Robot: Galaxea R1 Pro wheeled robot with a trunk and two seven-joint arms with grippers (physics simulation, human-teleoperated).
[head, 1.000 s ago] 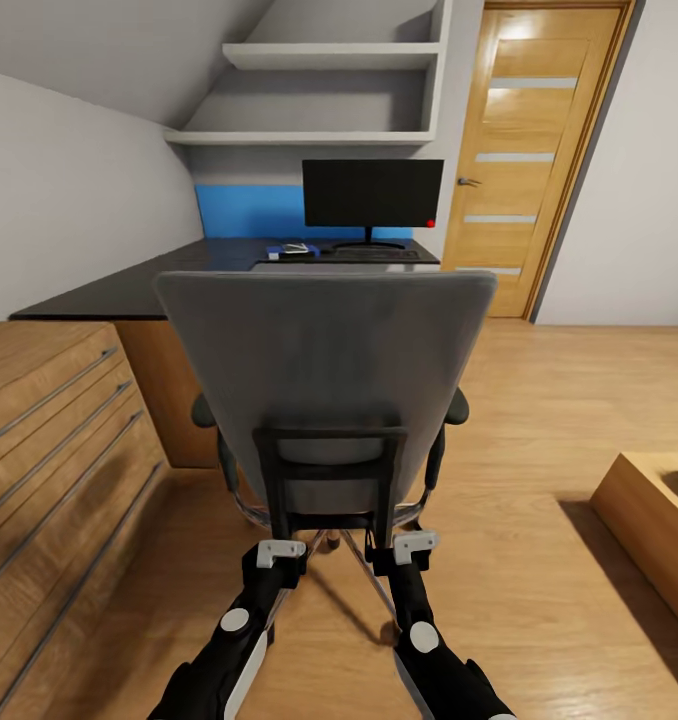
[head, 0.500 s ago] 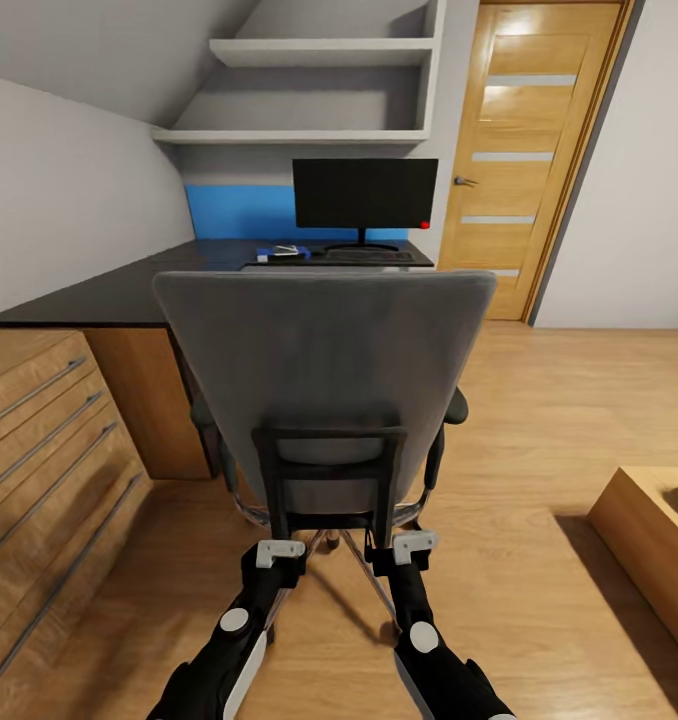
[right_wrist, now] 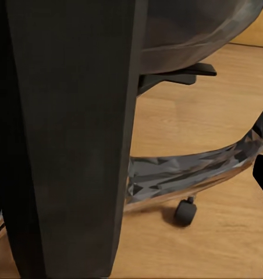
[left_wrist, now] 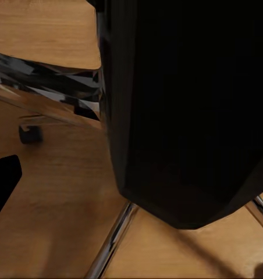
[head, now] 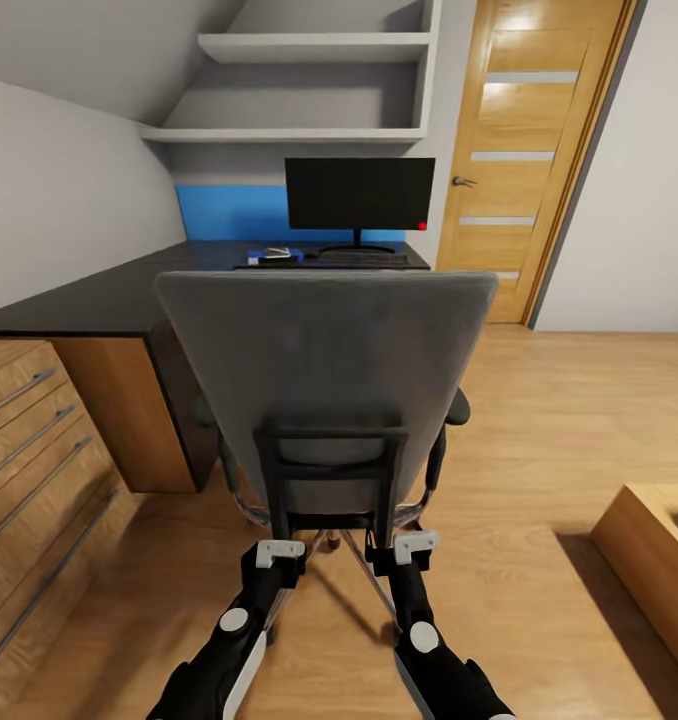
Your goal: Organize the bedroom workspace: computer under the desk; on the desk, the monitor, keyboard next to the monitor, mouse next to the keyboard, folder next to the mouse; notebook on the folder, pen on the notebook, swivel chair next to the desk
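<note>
The grey swivel chair point(head: 324, 350) stands right in front of me, its back toward me. Its seat is hidden behind the backrest. My left gripper point(head: 279, 553) and right gripper point(head: 411, 548) are both open at the uprights of its black back frame point(left_wrist: 184, 116) point(right_wrist: 73, 145), above the chrome base point(right_wrist: 189, 168). Beyond the chair lies the black-topped desk point(head: 109, 295). The monitor point(head: 359, 193) stands on it with the keyboard point(head: 364, 258) in front. Left of the keyboard lies a flat blue thing point(head: 274, 258), perhaps the folder, with a pale item on top, too small to tell. The computer, mouse and pen are hidden.
A low oak chest point(head: 29, 450) with bar handles stands close on the left. A wooden door point(head: 524, 150) is at the back right, and wall shelves point(head: 309, 50) hang above the desk. A low wooden block point(head: 659, 550) juts in at the right, with bare floor point(head: 549, 400) between.
The view has moved forward and rightward: the desk and chest have slid left in the picture. The chair and both grippers keep their place in it, so the chair has travelled with me.
</note>
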